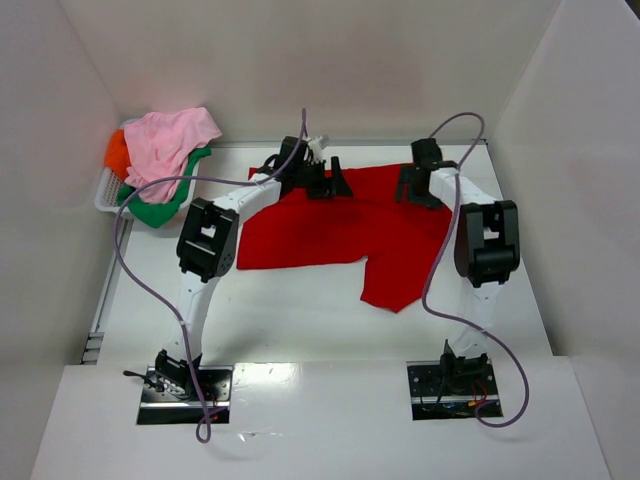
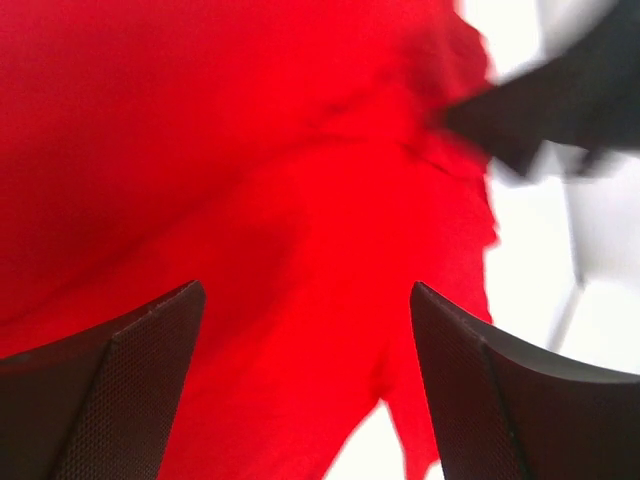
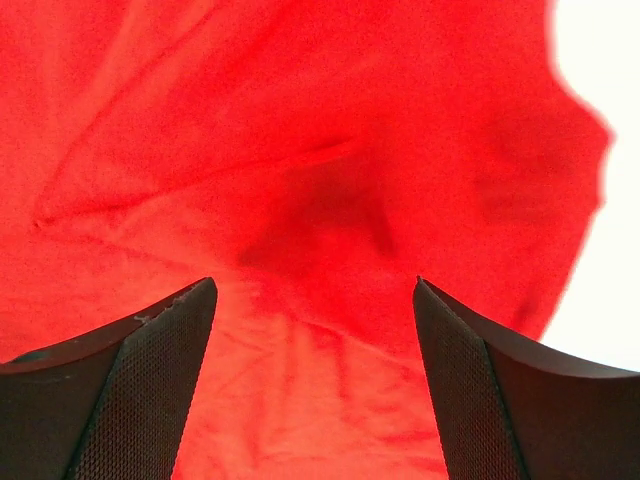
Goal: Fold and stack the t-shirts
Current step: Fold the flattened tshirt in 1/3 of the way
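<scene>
Red t-shirt (image 1: 330, 225) lies spread on the white table (image 1: 300, 310) at centre frame in the top view, with one flap trailing toward the lower right.

Left gripper (image 2: 305, 290): jaws stand wide apart over the red cloth, with nothing caught between them. Whether the tips touch the fabric cannot be told. In the top view it sits at the shirt's upper edge, left of centre.

Right gripper (image 3: 315, 285): jaws likewise spread wide, red cloth filling the gap beneath, nothing pinched. In the top view it sits at the shirt's upper right corner.

A blurred dark shape shows at the upper right of the left wrist view, over the shirt's edge. Cloth under both grippers is creased, with shallow folds running across it.

Upper left of the top view: pink t-shirt (image 1: 170, 135) on top of a heap, orange t-shirt (image 1: 116, 152) at its left, green t-shirt (image 1: 160, 210) beneath, all piled on a white basket (image 1: 105, 190), well apart from both grippers
</scene>
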Tool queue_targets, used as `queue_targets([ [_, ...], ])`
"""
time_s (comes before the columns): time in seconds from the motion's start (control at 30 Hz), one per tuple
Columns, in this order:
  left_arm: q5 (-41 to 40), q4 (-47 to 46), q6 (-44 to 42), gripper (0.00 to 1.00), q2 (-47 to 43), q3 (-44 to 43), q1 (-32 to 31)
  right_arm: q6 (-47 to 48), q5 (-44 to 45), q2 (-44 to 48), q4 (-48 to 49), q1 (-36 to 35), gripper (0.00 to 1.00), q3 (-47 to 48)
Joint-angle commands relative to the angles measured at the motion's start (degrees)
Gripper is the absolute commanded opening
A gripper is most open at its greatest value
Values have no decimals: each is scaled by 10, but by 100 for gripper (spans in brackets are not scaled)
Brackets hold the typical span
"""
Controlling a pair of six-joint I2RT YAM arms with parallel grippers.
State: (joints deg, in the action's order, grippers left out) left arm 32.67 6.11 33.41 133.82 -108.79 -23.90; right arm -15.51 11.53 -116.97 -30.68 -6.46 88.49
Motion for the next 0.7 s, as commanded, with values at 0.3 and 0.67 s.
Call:
queue_targets([
  [0.3,-167,39,21,81,24,-50,92,-16,-70,34,51,63,67,8],
  [0.67,-203,72,16,66,48,-56,108,-28,-100,-21,57,63,64,31],
])
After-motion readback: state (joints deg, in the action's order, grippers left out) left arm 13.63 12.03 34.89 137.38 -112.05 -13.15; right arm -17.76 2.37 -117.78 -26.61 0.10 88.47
